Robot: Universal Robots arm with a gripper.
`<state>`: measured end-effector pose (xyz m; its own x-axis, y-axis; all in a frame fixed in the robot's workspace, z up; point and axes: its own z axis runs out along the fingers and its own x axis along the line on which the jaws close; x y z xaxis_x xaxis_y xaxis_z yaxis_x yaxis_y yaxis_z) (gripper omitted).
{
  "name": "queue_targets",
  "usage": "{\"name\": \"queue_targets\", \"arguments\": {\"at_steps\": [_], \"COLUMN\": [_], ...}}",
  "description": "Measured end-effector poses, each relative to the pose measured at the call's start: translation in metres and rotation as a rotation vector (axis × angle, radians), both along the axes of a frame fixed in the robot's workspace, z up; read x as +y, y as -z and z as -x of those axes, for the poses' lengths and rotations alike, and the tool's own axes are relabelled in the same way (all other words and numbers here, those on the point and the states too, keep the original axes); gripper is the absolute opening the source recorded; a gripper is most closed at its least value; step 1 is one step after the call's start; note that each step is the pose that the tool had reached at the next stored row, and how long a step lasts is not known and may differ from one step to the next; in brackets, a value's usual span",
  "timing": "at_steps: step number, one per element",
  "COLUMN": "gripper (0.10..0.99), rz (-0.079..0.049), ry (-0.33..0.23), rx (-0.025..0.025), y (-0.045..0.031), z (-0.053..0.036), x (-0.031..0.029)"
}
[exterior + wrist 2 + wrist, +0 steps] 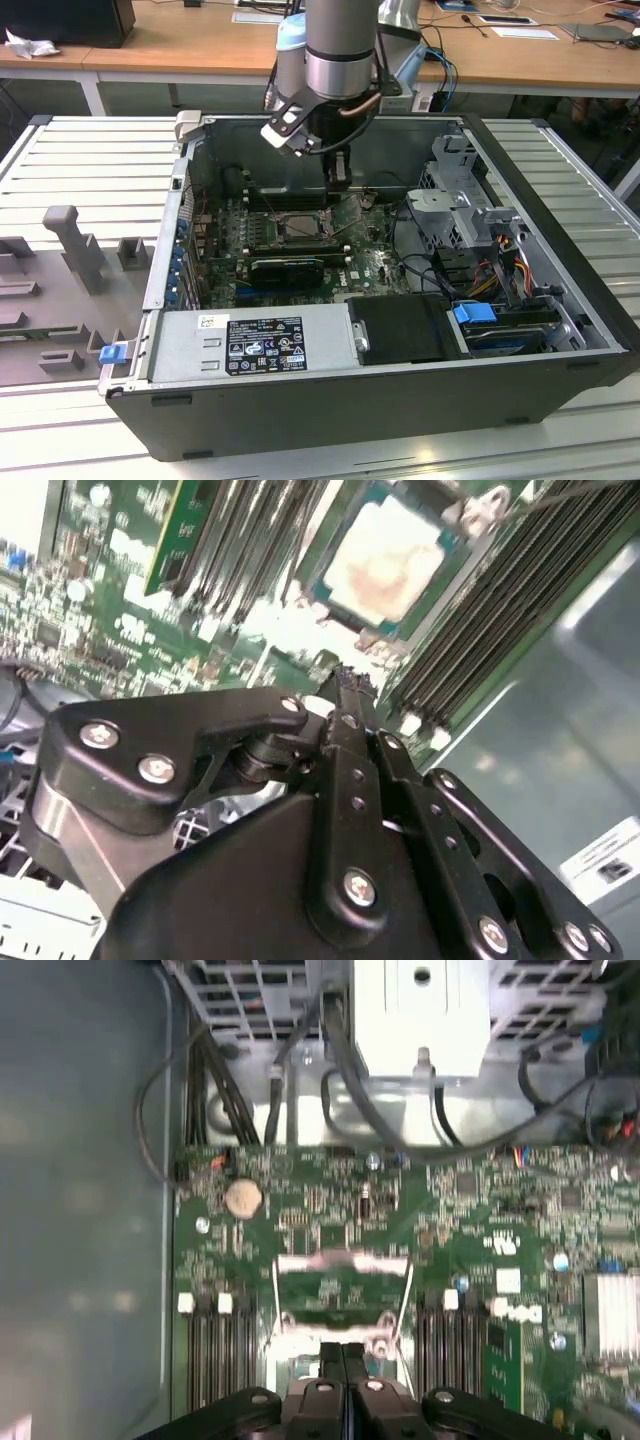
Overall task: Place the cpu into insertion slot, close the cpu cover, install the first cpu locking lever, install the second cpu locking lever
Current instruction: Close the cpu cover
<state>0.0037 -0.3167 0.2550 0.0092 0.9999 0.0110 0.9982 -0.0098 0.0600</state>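
My gripper is shut, the two fingers pressed pad to pad with nothing between them, reaching down inside the open computer case. Just ahead of my tips stands the cpu cover, tilted up off the board, green board showing through its cut-out middle. Memory slots run close along either side of my fingers, so sideways room is tight. The grey case wall lies farther out on one side, and black cables crowd the space beyond the cover. The cpu lies flat in the insertion slot, pale face up, just past my tips. It is square, with no long axis, its edges parallel to the slot's rim.
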Motion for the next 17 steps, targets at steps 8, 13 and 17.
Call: {"name": "queue_targets", "arguments": {"at_steps": [8,13,17], "gripper": [0.106,0.106,0.106], "rz": [0.002,0.002,0.001], "ry": [0.000,0.000,0.000], "rx": [0.0001,0.0001,0.0001], "y": [0.0003,0.0003,0.0062], "z": [-0.0297,-0.0496,-0.0591], "x": [0.0005,0.0021,0.0026]}}
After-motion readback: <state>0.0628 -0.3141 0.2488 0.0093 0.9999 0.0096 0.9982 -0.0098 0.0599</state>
